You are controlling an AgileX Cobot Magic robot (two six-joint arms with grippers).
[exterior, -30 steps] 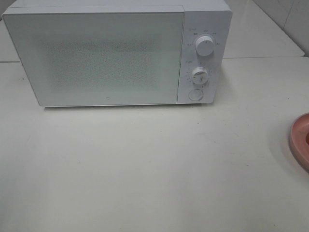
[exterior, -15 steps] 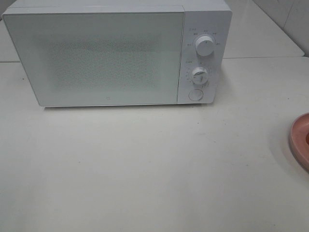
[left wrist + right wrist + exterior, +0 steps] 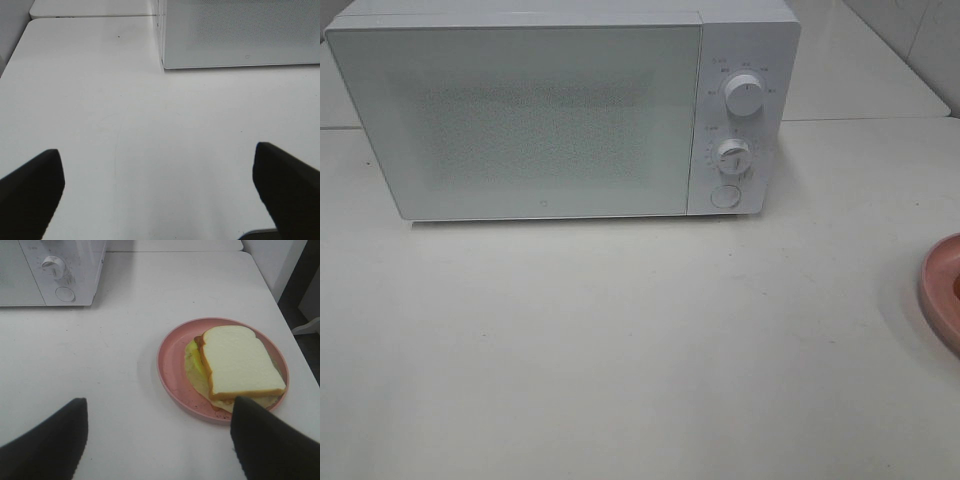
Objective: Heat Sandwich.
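1. The sandwich [image 3: 240,365] lies flat on the pink plate [image 3: 170,367], top bread slice up, and that is the only thing on the plate
2. In the right wrist view its long axis runs from the rounded crust end, which points toward the back of the table, to the squarer end nearest the gripper; it sits slightly skewed, not square to the table edge
3. Yellow-green filling [image 3: 194,371] sticks out past the bread on the side facing the microwave, and a thin brown layer shows at the crust corner
4. The sandwich sits off-centre on the plate, pushed toward the side away from the microwave, leaving bare pink rim on the microwave side
5. The plate stands on the white table [image 3: 620,340], well apart from the microwave [image 3: 540,110]; the high view catches only its rim [image 3: 942,290] at the right edge, and the sandwich is out of that view
6. The microwave door is closed, so its inside is hidden; two knobs [image 3: 744,97] and a round button sit on its right panel
7. Right gripper [image 3: 157,440] hovers over the table beside the plate, fingers spread wide, one finger [image 3: 272,440] overlapping the near plate rim in the view, nothing between them
8. Left gripper [image 3: 157,195] hangs over bare table in front of the microwave's left corner, fingers far apart, holding nothing
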